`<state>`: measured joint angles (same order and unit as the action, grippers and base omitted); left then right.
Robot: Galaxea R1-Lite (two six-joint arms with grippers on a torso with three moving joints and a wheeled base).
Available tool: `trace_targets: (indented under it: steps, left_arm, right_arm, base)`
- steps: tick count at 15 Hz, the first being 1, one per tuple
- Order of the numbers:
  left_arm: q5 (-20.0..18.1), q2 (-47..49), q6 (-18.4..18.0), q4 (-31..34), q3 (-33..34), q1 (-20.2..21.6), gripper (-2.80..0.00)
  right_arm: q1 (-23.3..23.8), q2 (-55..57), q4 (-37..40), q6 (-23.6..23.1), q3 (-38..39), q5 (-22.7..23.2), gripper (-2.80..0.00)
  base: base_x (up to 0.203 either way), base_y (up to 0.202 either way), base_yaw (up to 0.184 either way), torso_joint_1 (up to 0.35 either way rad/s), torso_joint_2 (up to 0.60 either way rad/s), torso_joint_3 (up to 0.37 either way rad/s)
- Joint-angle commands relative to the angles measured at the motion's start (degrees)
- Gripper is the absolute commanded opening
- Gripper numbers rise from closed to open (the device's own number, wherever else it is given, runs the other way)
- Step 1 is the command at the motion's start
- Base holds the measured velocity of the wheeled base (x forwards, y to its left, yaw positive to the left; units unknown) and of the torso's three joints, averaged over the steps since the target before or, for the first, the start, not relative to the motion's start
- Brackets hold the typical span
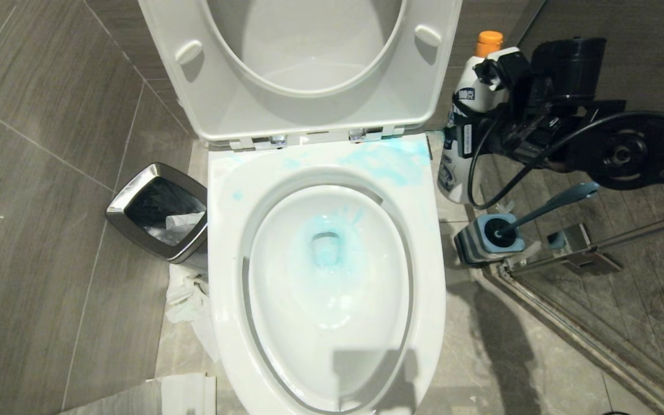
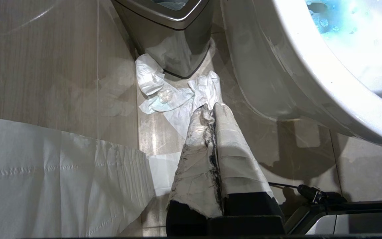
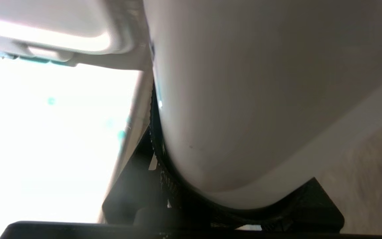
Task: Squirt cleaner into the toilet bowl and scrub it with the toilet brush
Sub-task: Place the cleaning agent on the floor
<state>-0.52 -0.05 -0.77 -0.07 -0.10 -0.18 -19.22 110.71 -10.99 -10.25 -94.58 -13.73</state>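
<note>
Presently the toilet bowl (image 1: pixel 326 253) is being shown open, lid raised, with blue liquid pooled at its drain and smeared on the rim. To its right, the cleaner (image 1: pixel 470 115) is being held upright, orange cap up, by the right gripper (image 1: pixel 496 104), whose fingers are being kept part-open around the bottle's body. Just below that gripper the toilet brush (image 1: pixel 545 207) is being left in its striped base (image 1: pixel 482 236), handle slanting up and to the right. The right arm is judged much nearer the brush. The left gripper (image 2: pixel 211 113) is being parked low beside the bowl, fingers pressed together, empty.
</note>
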Motion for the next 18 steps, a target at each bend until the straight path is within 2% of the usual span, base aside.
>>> trace_targets:
  steps: [1, 4, 9, 12, 16, 18]
  left_arm:
    - [0.0, 0.05, -0.02, -0.01, 0.01, 0.01, -2.8]
    - [0.0, 0.05, -0.02, -0.01, 0.01, 0.01, -2.8]
    - [0.0, 0.05, -0.02, -0.01, 0.01, 0.01, -2.8]
    - [0.0, 0.05, -0.02, -0.01, 0.01, 0.01, -2.8]
    - [0.0, 0.05, -0.02, -0.01, 0.01, 0.01, -2.8]
    - [0.0, 0.05, -0.02, -0.01, 0.01, 0.01, -2.8]
  right_arm:
    - [1.8, 6.02, -6.63, -5.22, 0.52, 3.48, -2.8]
    - [3.31, 10.97, -19.02, -11.37, 2.86, 4.96, -2.8]
    - [5.31, 19.98, -37.93, -13.43, 5.23, 3.9, -2.8]
    - [5.42, 23.91, -43.1, -12.32, 5.1, 0.18, -2.8]
    - [5.43, 28.97, -48.06, -9.15, 3.59, -0.03, -2.8]
    - [5.39, 30.34, -48.24, -5.98, 2.36, 0.48, -2.8]
  base:
    - [0.0, 0.0, 0.0, 0.0, 0.0, 0.0]
    - [0.0, 0.0, 0.0, 0.0, 0.0, 0.0]
    - [0.0, 0.0, 0.0, 0.0, 0.0, 0.0]
    - [0.0, 0.0, 0.0, 0.0, 0.0, 0.0]
    - [0.0, 0.0, 0.0, 0.0, 0.0, 0.0]
    - [0.0, 0.0, 0.0, 0.0, 0.0, 0.0]
